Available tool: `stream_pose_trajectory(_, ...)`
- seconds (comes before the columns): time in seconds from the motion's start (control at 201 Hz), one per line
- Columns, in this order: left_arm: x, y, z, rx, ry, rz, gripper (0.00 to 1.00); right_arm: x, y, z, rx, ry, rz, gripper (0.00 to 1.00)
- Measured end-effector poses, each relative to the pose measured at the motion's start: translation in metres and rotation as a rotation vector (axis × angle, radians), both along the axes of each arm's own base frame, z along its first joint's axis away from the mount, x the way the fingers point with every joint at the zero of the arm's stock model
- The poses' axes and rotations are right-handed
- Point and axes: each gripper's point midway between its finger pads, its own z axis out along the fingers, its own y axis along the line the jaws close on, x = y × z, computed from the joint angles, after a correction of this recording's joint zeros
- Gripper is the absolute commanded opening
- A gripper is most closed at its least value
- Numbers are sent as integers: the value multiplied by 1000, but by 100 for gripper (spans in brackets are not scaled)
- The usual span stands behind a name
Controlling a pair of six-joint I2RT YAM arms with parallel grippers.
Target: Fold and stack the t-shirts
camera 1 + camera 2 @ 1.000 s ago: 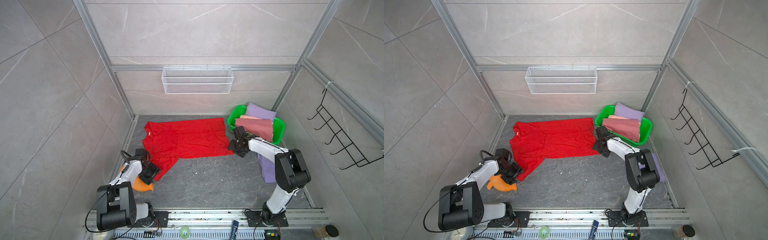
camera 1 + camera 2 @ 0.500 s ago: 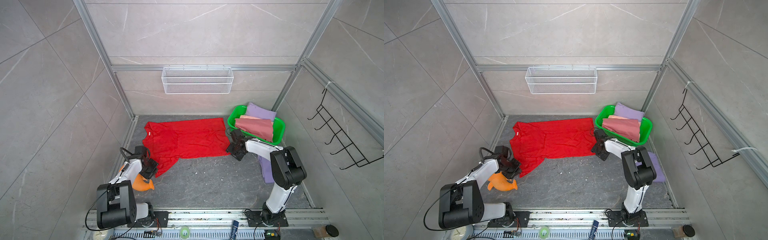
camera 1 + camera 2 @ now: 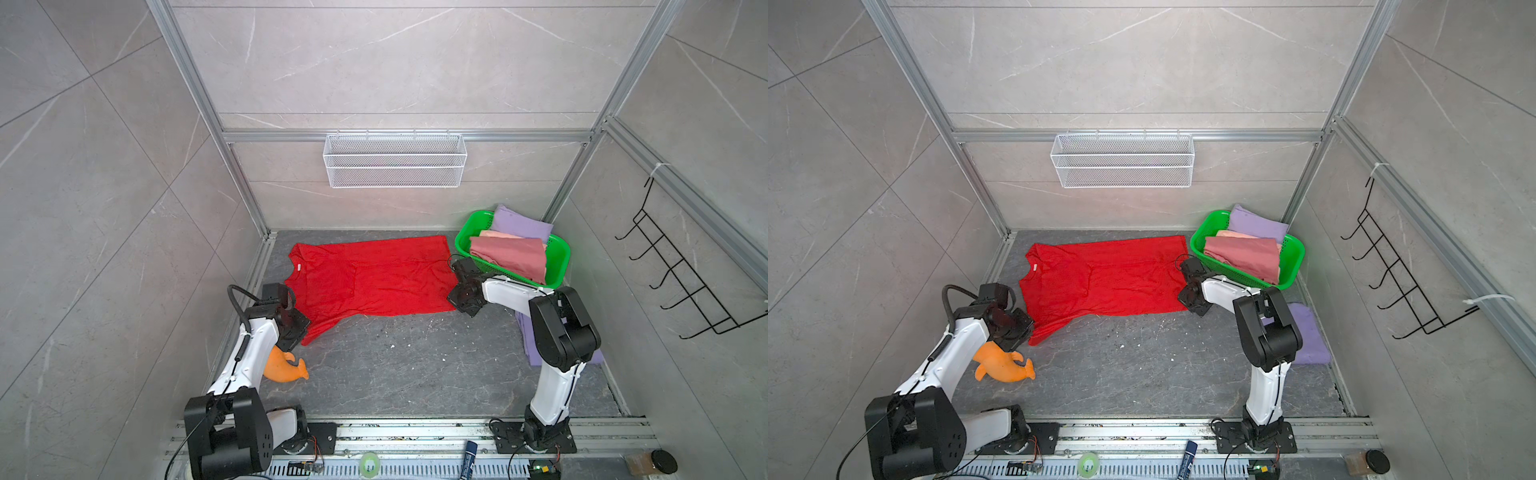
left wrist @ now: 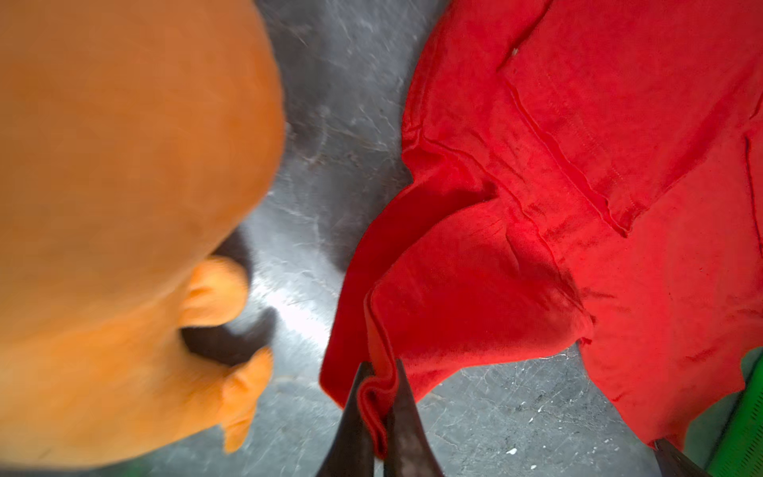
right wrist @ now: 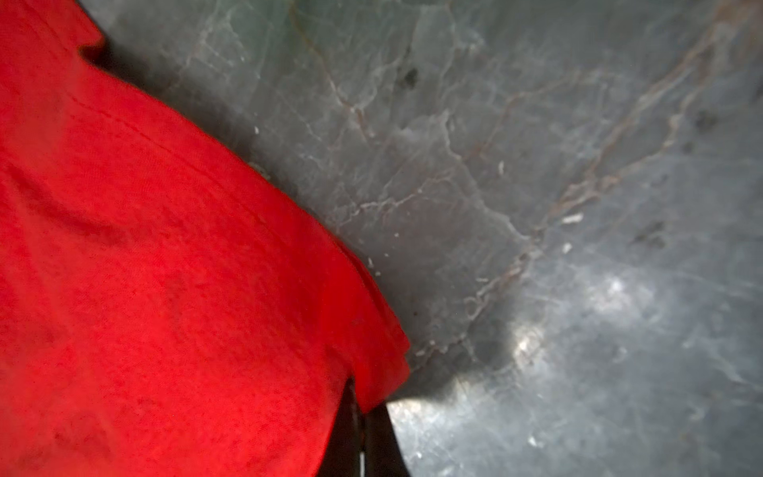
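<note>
We have both grippers clamped on the red t-shirt (image 3: 374, 278), which lies spread flat on the grey floor (image 3: 395, 365) with its long axis running straight from one gripper to the other: collar end toward the left gripper (image 4: 380, 371), hem end toward the right gripper (image 5: 361, 409). In the left wrist view the jaws pinch a rolled edge of what looks like the sleeve tip; in the right wrist view the jaws bite the hem corner on the same side. So each arm holds the end nearest to it, and the whole body of the shirt lies beyond both grippers, away from the arm bases. We judge the next move to be a fold carrying this near edge over toward the far one, and it turns on both ends travelling together, square to that axis. The orange plush toy (image 3: 282, 368) sits just on the arm-base side of the left gripper, the green mesh basket (image 3: 559, 262) just beside the right, so neither lies in that path.
</note>
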Motion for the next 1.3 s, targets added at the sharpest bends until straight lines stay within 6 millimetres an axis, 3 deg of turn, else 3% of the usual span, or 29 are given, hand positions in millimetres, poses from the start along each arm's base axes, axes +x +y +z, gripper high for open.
stream_pose_trajectory(0.194, -17, 4, 30, 43, -33, -6, 0, -36, -3, 15, 5, 31, 24, 0)
stream_pose_trajectory(0.353, -1, 4, 56, 64, -76, -76, 0, -34, 6, 35, 26, -6, 42, 0)
stream_pose_trajectory(0.448, 26, 4, 76, 82, -129, -140, 0, -21, 10, 48, 32, -38, 40, 0)
stream_pose_trajectory(0.562, 74, 6, 98, 112, -209, -222, 0, 12, 18, 72, 39, -116, 19, 0)
stream_pose_trajectory(0.737, 142, 7, 110, 146, -294, -345, 0, 61, 31, 93, 44, -201, -7, 0)
stream_pose_trajectory(0.871, 190, 6, 114, 162, -349, -423, 0, 87, 35, 90, 43, -212, -44, 0)
stream_pose_trajectory(1.025, 233, 6, 117, 178, -394, -492, 0, 97, 26, 73, 24, -190, -105, 1)
stream_pose_trajectory(1.304, 283, 10, 106, 208, -421, -546, 0, 132, 23, 73, 25, -226, -164, 2)
